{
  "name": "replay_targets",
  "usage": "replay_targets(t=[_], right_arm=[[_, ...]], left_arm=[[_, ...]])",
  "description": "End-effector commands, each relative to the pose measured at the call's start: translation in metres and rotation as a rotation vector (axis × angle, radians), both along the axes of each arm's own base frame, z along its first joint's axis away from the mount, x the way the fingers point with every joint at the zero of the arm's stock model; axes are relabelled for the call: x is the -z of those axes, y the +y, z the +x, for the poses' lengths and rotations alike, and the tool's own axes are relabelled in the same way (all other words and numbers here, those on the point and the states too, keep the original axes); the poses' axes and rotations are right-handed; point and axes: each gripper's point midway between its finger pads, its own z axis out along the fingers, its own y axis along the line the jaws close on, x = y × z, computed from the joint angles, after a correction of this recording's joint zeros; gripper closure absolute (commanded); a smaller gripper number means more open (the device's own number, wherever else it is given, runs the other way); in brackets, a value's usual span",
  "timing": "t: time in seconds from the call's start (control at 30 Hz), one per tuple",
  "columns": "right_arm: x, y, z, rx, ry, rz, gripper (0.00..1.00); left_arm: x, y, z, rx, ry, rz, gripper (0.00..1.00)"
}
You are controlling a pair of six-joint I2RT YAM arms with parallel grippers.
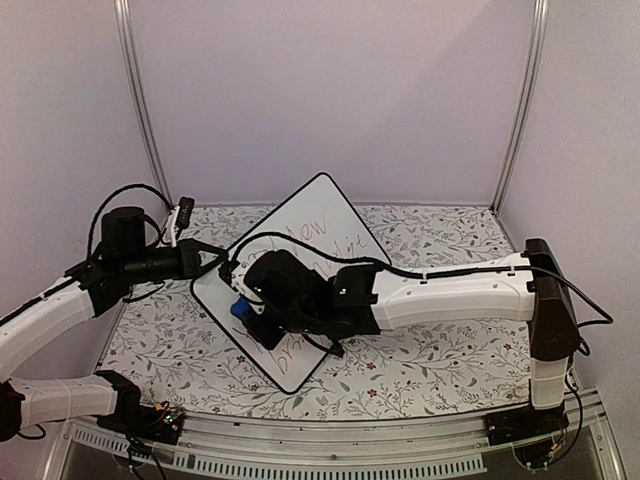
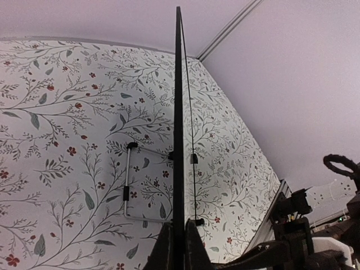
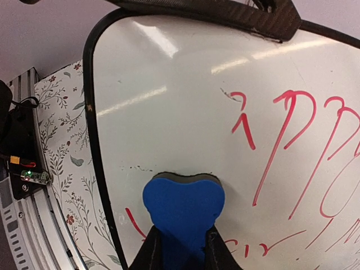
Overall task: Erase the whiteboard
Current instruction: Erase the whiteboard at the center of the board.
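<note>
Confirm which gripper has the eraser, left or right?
The right gripper, shut on the blue eraser against the written face of the whiteboard. The left gripper instead clamps the board's thin edge.

Top cam's looking down from above & behind, taking in the whole table. Left wrist cam's sighting edge-on along the whiteboard, v. close; right wrist cam's facing its written side close-up, all 3 sharing it.
</note>
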Motion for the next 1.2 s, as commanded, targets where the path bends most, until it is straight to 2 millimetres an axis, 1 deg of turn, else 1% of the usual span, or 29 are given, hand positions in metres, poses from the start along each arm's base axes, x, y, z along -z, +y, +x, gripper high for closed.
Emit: replay_targets(t=[0.0,0.07,0.13,0.23,0.43,0.57,0.67,0.7,0.9,1.07,1.17], right_arm=[[0.031,-0.013,-0.02,-0.062,0.032,-0.109,0.94],[0.031,-0.013,-0.022,-0.073,0.036,-0.101,0.94],[0.027,-0.012,-0.025,-0.083,0.037,-0.086,0.94],[0.019,-0.008,-0.024,-0.089,0.027,-0.057,0.94],[-0.005,0.009,-0.018,-0.093,-0.018,-0.009,0.94],[-0.01,0.021,-0.012,-0.086,-0.048,0.001,0.94],[-0.014,0.028,-0.011,-0.094,-0.057,0.016,0.94],[-0.018,0.03,-0.01,-0.093,-0.063,0.027,0.94],[-0.027,0.041,0.003,-0.056,-0.101,0.047,0.94],[-0.043,0.051,0.014,-0.051,-0.143,0.079,0.94],[-0.048,0.053,0.022,-0.037,-0.16,0.086,0.94]], left_arm=[[-0.025,-0.013,-0.007,0.083,-0.097,-0.045,1.0],[-0.025,-0.013,-0.008,0.084,-0.095,-0.046,1.0],[-0.025,-0.014,-0.008,0.085,-0.095,-0.047,1.0],[-0.025,-0.013,-0.008,0.084,-0.094,-0.048,1.0],[-0.026,-0.013,-0.008,0.085,-0.096,-0.048,1.0],[-0.025,-0.013,-0.008,0.085,-0.093,-0.047,1.0],[-0.025,-0.014,-0.008,0.087,-0.094,-0.048,1.0],[-0.025,-0.014,-0.008,0.088,-0.093,-0.048,1.0],[-0.025,-0.014,-0.008,0.09,-0.091,-0.049,1.0],[-0.025,-0.014,-0.009,0.089,-0.093,-0.05,1.0],[-0.025,-0.013,-0.009,0.087,-0.093,-0.048,1.0]])
